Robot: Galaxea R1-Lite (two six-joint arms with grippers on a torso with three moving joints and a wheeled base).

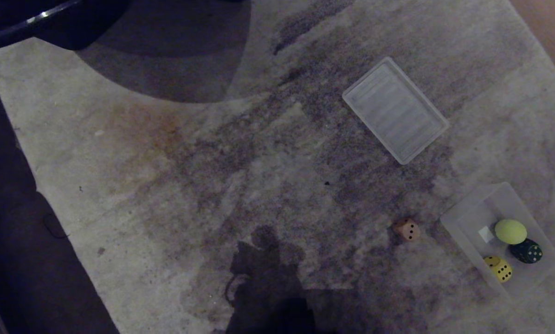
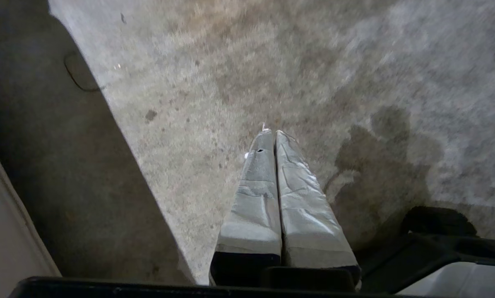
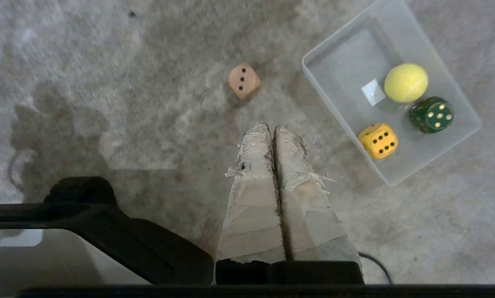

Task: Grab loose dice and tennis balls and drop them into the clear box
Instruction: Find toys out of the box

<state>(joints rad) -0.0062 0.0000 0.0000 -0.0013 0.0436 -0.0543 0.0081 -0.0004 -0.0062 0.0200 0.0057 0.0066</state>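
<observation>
A beige die [image 1: 407,229] [image 3: 243,80] lies loose on the carpet, just left of the clear box [image 1: 467,211] [image 3: 334,54]. Inside the box sit a tennis ball [image 1: 510,231] [image 3: 406,82], a dark green die [image 1: 526,251] [image 3: 431,114] and a yellow die [image 1: 499,268] [image 3: 378,140]. My right gripper [image 3: 273,126] hangs shut and empty above the carpet, a short way before the beige die. Over bare carpet near the rug's left edge, my left gripper [image 2: 271,131] is shut, holding nothing. Neither arm shows in the head view.
A flat ribbed translucent panel [image 1: 395,110] lies on the rug beyond the box. Dark floor [image 1: 8,222] borders the rug on the left, with dark furniture [image 1: 64,23] at the far left. The robot's shadow [image 1: 268,283] falls on the near carpet.
</observation>
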